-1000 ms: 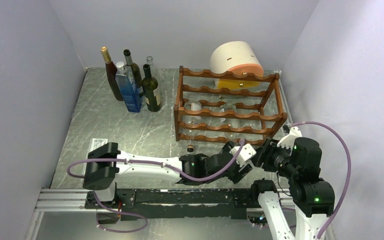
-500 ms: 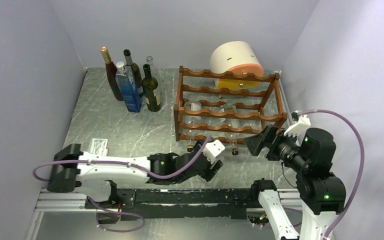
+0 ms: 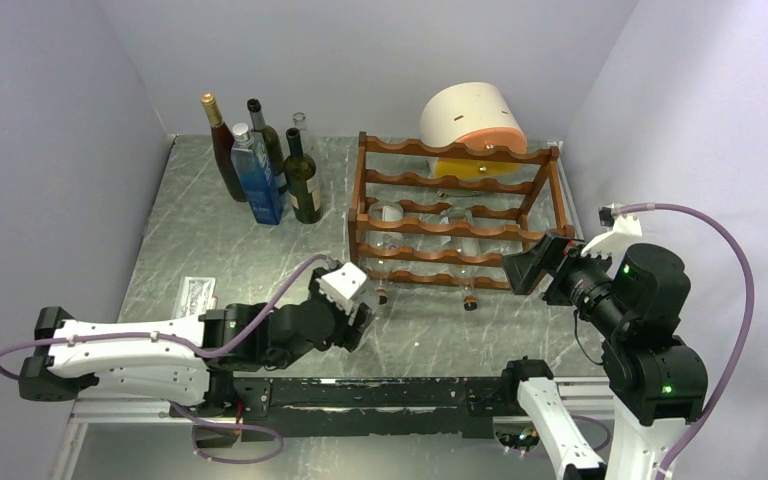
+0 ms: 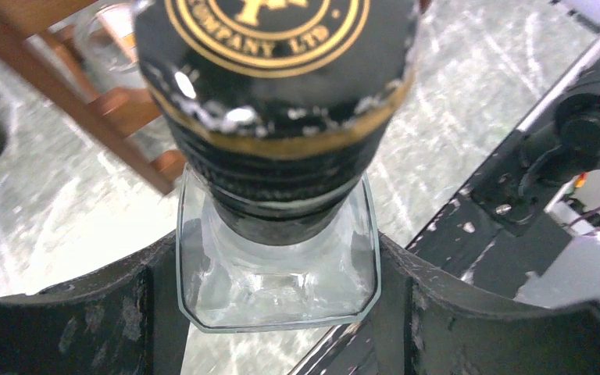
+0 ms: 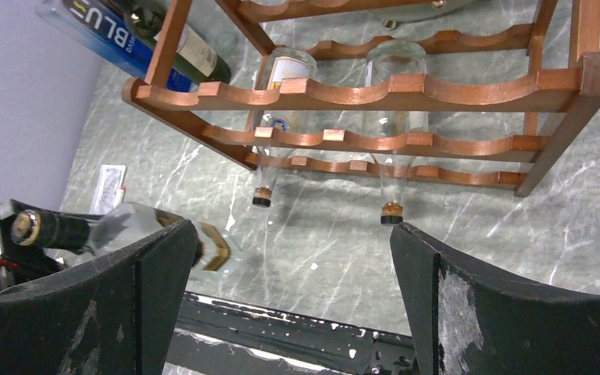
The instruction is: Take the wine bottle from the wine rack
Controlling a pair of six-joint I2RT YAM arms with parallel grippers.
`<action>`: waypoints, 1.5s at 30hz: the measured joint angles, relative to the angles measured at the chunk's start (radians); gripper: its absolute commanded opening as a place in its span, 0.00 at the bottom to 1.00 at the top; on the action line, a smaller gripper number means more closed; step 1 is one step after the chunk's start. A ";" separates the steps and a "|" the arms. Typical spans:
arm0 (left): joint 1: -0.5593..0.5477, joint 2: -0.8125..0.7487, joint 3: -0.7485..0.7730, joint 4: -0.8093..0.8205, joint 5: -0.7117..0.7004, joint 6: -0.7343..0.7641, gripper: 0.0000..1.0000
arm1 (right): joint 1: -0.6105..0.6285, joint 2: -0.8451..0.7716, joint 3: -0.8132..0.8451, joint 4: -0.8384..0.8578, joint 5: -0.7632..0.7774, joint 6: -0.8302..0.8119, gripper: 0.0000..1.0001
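Wine bottle (image 4: 277, 117) is backing clear of the wine rack (image 3: 460, 229), left tool (image 3: 348, 300) gripping it, so we're nearly finishing. Right tool (image 5: 293, 273) is hanging wide open.

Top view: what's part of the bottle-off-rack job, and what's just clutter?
Job: wine rack, clear bottle clamped in left gripper, right gripper open beside the rack.
Clutter: standing bottles, white-and-orange cylinder, flat packet, two bottles lying in the rack.

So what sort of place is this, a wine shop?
More likely a robotics test cell than a shop: a left arm and a right arm are bolted to a metal rail at the edge of a table boxed in by plain walls, with a wine rack and standing bottles on it.
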 measured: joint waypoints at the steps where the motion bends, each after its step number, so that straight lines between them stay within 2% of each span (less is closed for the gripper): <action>1: 0.003 -0.014 0.000 -0.036 -0.012 -0.013 0.07 | 0.002 0.001 -0.005 0.000 0.006 -0.002 1.00; 5: 0.058 -0.071 -0.014 -0.167 -0.039 -0.058 0.07 | 0.012 0.002 -0.009 0.000 0.031 -0.008 1.00; 8: 0.176 -0.135 -0.068 -0.174 -0.011 -0.042 0.07 | 0.028 0.001 -0.010 -0.001 0.055 -0.015 1.00; 13: 0.441 -0.174 -0.123 -0.152 0.085 0.037 0.07 | 0.060 0.000 -0.014 -0.001 0.107 -0.027 1.00; 16: 0.575 -0.139 -0.123 -0.119 0.114 0.081 0.07 | 0.080 -0.011 -0.023 -0.002 0.140 -0.034 1.00; 21: 0.864 -0.060 -0.117 -0.050 0.158 0.127 0.07 | 0.108 -0.031 -0.040 -0.002 0.192 -0.043 1.00; 23: 0.991 -0.050 -0.114 -0.014 0.148 0.137 0.07 | 0.118 -0.042 -0.051 0.000 0.213 -0.045 1.00; 29: 1.245 -0.016 -0.080 0.152 0.119 0.161 0.07 | 0.147 -0.074 -0.092 0.010 0.260 -0.055 1.00; 37: 1.417 0.215 0.016 0.383 0.227 0.180 0.07 | 0.228 -0.098 -0.110 0.035 0.326 -0.074 1.00; 45: 1.484 0.328 0.016 0.505 0.417 0.222 0.07 | 0.241 -0.099 -0.109 0.054 0.357 -0.088 1.00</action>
